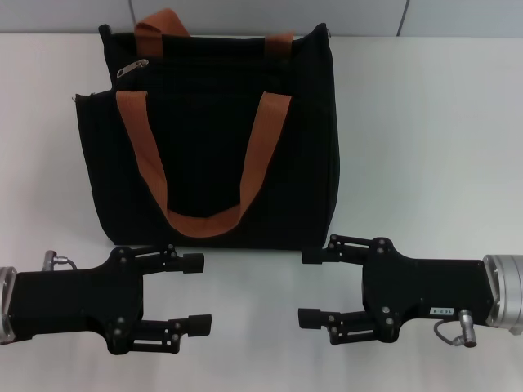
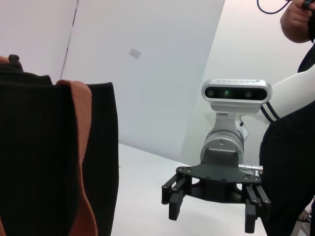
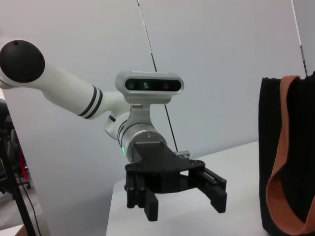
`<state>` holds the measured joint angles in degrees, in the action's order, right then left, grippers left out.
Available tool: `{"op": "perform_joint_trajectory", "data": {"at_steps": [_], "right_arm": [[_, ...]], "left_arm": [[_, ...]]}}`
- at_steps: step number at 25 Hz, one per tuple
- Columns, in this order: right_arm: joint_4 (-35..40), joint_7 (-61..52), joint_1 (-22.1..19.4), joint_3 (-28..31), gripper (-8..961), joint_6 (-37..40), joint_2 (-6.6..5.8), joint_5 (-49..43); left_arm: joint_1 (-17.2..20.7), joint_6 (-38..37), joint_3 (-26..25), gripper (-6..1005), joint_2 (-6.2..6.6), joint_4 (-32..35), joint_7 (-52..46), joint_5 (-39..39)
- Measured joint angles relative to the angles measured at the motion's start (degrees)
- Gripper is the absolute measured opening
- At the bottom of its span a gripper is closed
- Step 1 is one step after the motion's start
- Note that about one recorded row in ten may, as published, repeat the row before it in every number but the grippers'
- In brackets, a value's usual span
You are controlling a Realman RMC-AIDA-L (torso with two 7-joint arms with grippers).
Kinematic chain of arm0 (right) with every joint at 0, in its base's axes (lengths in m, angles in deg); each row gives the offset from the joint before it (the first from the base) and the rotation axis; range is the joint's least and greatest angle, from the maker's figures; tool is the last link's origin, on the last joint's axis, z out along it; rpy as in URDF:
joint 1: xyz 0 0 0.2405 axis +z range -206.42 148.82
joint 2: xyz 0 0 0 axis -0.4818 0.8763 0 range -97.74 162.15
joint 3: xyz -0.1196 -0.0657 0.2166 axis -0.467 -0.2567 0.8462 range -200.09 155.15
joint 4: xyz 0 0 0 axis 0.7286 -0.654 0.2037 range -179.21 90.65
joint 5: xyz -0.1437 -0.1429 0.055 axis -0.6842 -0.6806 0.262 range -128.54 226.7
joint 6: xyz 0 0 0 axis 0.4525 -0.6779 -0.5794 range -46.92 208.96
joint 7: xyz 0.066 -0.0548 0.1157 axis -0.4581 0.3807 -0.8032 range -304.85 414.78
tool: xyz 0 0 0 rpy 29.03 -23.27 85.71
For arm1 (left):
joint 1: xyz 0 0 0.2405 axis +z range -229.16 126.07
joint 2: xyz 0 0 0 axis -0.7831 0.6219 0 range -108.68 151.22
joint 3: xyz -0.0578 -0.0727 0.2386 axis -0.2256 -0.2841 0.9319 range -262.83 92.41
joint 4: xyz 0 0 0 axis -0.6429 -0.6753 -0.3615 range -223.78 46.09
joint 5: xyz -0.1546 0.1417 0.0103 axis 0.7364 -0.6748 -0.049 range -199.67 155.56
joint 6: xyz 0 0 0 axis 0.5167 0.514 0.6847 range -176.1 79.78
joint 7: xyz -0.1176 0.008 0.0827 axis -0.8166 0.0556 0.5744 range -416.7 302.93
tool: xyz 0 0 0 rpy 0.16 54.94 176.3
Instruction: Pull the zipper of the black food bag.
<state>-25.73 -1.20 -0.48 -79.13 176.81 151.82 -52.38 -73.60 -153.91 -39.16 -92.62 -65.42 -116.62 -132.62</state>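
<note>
The black food bag [image 1: 214, 139] stands upright on the white table [image 1: 425, 122], with two orange-brown strap handles [image 1: 260, 155]. The small silver zipper pull [image 1: 133, 68] sits near the bag's upper left corner, on the top edge. My left gripper [image 1: 200, 292] is open and empty, low over the table in front of the bag's left half. My right gripper [image 1: 307, 287] is open and empty, in front of the bag's right corner. The two face each other. The left wrist view shows the bag's side [image 2: 44, 157] and the right gripper [image 2: 212, 217]. The right wrist view shows the bag [image 3: 275, 147] and the left gripper [image 3: 184, 206].
White table surface lies to the right of the bag and between the grippers. A light wall [image 1: 368, 16] runs behind the table. A person in dark clothes [image 2: 290, 162] stands beyond the right arm in the left wrist view.
</note>
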Motion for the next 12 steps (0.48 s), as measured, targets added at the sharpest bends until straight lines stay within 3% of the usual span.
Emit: {"op": "perform_joint_trajectory", "data": {"at_steps": [12], "right_arm": [[0.0, -0.2, 0.2, -0.1, 824, 0.7, -0.01, 0.3]], "left_arm": [[0.1, 0.3, 0.0, 812, -0.02, 0.0, -0.1, 0.0]]}}
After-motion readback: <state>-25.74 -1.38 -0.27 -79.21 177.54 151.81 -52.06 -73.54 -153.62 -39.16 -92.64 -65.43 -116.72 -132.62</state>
